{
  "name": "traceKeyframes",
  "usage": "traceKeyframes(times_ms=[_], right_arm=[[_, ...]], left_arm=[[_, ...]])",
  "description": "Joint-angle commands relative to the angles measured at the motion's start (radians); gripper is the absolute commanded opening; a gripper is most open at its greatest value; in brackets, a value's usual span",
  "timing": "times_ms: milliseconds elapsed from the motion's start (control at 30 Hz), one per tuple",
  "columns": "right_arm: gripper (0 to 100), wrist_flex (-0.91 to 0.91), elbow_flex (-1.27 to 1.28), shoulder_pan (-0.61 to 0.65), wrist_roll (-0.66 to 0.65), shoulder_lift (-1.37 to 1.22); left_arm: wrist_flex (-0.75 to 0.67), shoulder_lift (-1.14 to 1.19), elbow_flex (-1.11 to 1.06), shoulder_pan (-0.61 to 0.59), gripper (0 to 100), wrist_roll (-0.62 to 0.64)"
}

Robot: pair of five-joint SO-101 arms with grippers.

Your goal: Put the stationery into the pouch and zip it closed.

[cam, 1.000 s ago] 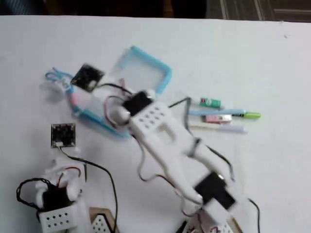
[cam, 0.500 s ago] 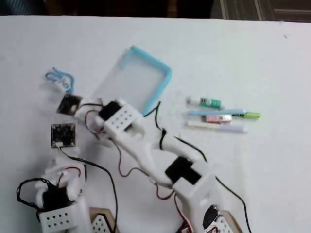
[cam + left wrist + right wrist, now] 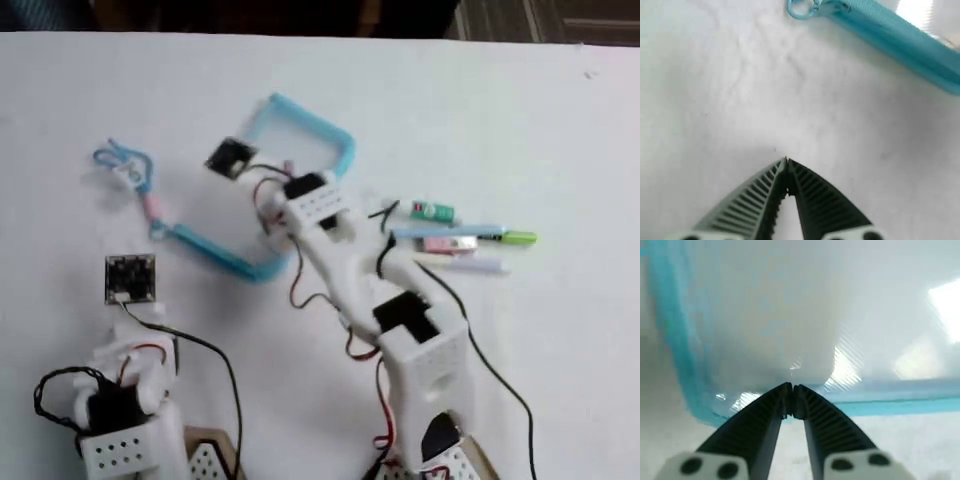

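Right tool — tips together — over the pouch.

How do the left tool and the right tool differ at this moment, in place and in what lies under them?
The left tool is above bare table, apart from the zipper pull; the right tool is above the clear pouch, near its blue edge. The left arm is folded near the table's front; the right arm is stretched out to the pouch. Both tools are shut and seem empty.
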State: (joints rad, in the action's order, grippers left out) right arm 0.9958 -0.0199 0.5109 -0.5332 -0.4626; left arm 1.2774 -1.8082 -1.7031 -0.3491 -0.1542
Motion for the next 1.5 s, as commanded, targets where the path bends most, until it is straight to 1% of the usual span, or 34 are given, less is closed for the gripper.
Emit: traceKeyframes(times_ms=[0, 100, 300, 367, 433, 500, 567, 633, 667, 733, 800, 900, 967, 1067, 1133, 1200, 1300, 1367, 1467], right_arm=[[1.8, 0.062, -0.011, -0.042, -0.041, 0.018], [1.8, 0.097, -0.017, -0.028, -0.040, 0.077], [1.8, 0.102, -0.017, 0.008, -0.031, 0.232], [1.8, 0.104, -0.017, 0.015, 0.009, 0.288], [1.8, 0.104, -0.017, 0.016, 0.057, 0.340], [2.0, 0.104, -0.017, 0.016, 0.097, 0.386], [2.1, 0.099, -0.020, 0.033, 0.127, 0.418], [2.2, 0.094, -0.020, 0.070, 0.152, 0.430], [2.2, 0.087, -0.025, 0.097, 0.161, 0.430], [4.7, 0.071, -0.058, 0.147, 0.189, 0.410], [11.2, 0.070, -0.140, 0.199, 0.219, 0.360], [19.7, 0.077, -0.315, 0.259, 0.278, 0.225], [20.1, 0.085, -0.454, 0.285, 0.301, 0.094], [20.1, 0.127, -0.701, 0.328, 0.307, -0.136], [20.1, 0.159, -0.885, 0.355, 0.308, -0.295], [20.4, 0.197, -1.077, 0.378, 0.310, -0.449], [20.4, 0.225, -1.320, 0.392, 0.353, -0.648], [20.5, 0.226, -1.433, 0.392, 0.365, -0.757], [20.5, 0.209, -1.484, 0.387, 0.364, -0.862]], left_arm=[[0.005, -0.007, 0.009, -0.008, 2, 0.002], [0.005, -0.007, 0.009, -0.008, 2, 0.002], [0.005, -0.007, 0.009, 0.002, 3, -0.002], [0.002, -0.007, 0.009, 0.028, 3, -0.005], [-0.012, -0.007, 0.009, 0.028, 3, -0.015], [-0.035, -0.007, 0.035, 0.022, 3, -0.083], [-0.089, -0.010, 0.063, -0.018, 4, -0.195], [-0.176, -0.010, 0.069, -0.094, 8, -0.281], [-0.221, -0.010, 0.071, -0.143, 12, -0.288], [-0.316, -0.010, 0.074, -0.278, 18, -0.252], [-0.414, -0.010, 0.066, -0.441, 23, -0.186], [-0.499, -0.010, 0.066, -0.648, 22, -0.137], [-0.506, -0.010, 0.066, -0.745, 19, -0.137], [-0.506, -0.010, 0.064, -0.849, 14, -0.132], [-0.500, -0.010, 0.064, -0.886, 12, -0.130], [-0.459, -0.010, 0.064, -0.889, 12, -0.130], [-0.402, -0.010, 0.064, -0.889, 12, -0.133], [-0.370, -0.010, 0.064, -0.889, 12, -0.133], [-0.336, -0.010, 0.066, -0.892, 12, -0.135]])
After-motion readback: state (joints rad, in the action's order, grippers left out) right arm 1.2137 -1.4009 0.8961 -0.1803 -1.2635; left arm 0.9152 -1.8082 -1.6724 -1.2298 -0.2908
